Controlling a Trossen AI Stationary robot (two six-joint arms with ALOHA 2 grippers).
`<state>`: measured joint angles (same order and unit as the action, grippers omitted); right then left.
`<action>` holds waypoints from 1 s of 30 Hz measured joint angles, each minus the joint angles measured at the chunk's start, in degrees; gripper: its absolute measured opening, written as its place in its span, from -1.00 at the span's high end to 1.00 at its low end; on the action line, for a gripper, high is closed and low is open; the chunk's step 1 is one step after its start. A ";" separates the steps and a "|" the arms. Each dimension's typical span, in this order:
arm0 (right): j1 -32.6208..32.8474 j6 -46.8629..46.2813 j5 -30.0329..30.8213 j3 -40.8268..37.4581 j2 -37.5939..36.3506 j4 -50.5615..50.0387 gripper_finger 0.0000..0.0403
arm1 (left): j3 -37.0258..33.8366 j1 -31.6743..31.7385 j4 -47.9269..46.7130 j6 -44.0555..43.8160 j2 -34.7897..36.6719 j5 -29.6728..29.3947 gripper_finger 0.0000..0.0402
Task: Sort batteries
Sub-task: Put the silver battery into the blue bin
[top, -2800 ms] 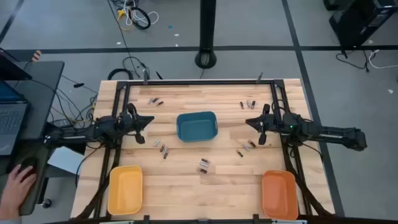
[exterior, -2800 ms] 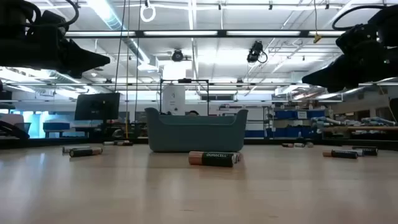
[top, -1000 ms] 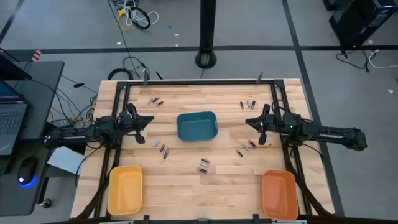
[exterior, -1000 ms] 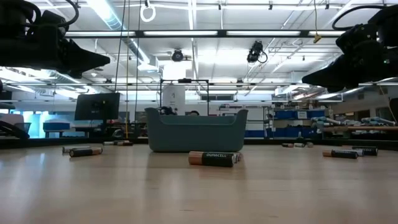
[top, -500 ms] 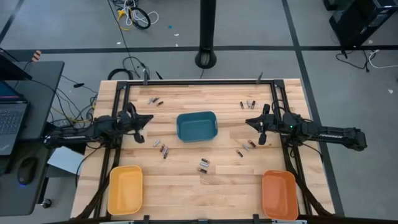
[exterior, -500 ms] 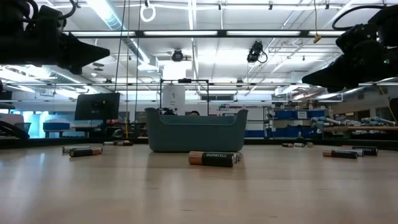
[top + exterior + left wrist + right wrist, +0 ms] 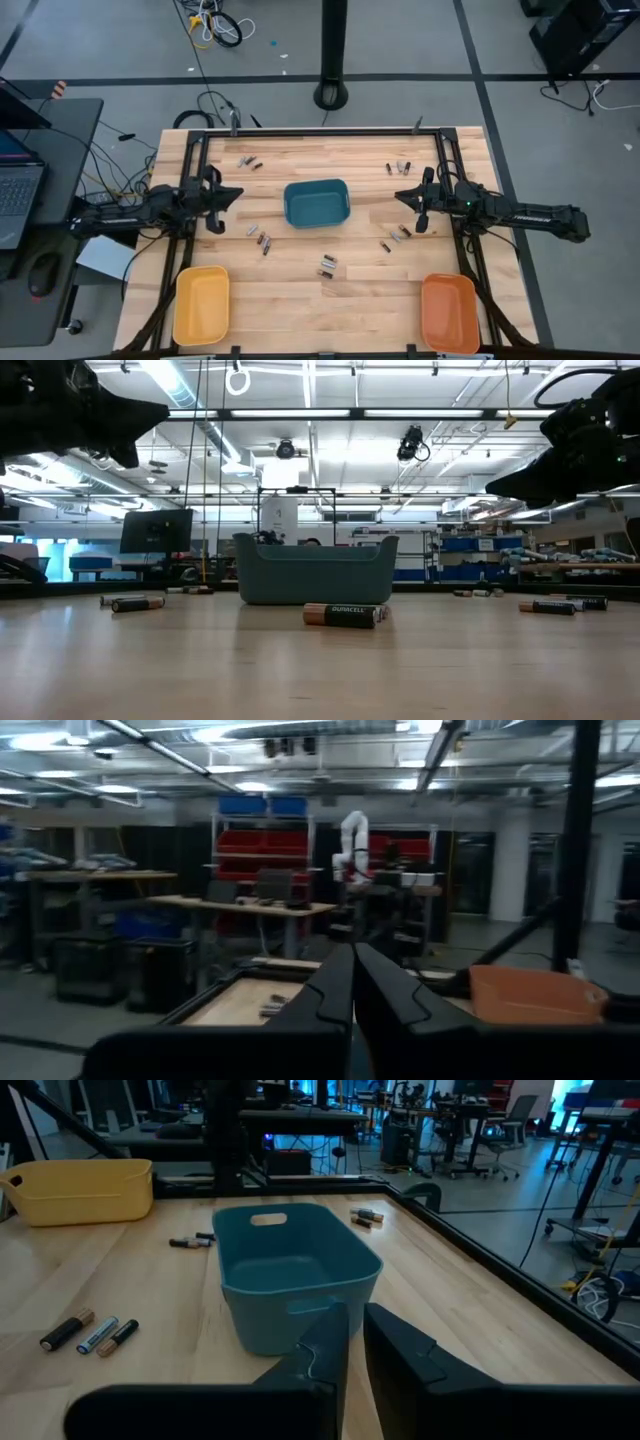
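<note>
**Ana:** So, what could go wrong from here?

**Ben:** Mostly a poor pick. The batteries (image 7: 262, 239) are tiny cylinders lying flat on the wooden table (image 7: 300, 300), some side by side in small clusters. I'd judge that fingers coming down on a cluster could nudge a neighbour and set it rolling, or pinch two at once.

**Ana:** Where is everything, taking the teal bin (image 7: 316, 203) in the middle as the landmark?

**Ben:** Going left to right: the left gripper (image 7: 222, 196) hangs above the table well left of the bin, fingers pressed together, holding nothing. One cluster lies just below and left of the bin, near that gripper but not under it. Another cluster (image 7: 327, 266) sits below the bin. The right gripper (image 7: 407, 200) hovers right of the bin, its fingers a narrow slit apart and empty; a further cluster (image 7: 397, 236) lies just below it.

**Ana:** Any sorted yet?

**Ben:** None that I can see; the bin looks empty from the right wrist.
</note>
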<state>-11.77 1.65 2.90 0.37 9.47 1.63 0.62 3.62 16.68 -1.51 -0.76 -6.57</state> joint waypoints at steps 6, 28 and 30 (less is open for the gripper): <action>0.00 0.00 -0.02 0.00 0.00 0.00 0.76 | 2.78 0.00 -2.22 -1.98 -2.99 -0.17 0.91; 0.00 -0.01 -0.02 0.01 0.00 0.00 0.76 | 23.52 0.00 -25.07 -17.65 -37.31 3.77 0.91; 0.00 0.00 -0.01 0.00 0.00 0.00 0.76 | 26.00 -0.01 -28.04 -20.78 -40.72 6.10 0.91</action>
<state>-11.77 1.65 2.89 0.37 9.47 1.63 26.61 3.61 -11.37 -22.29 -41.49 -0.47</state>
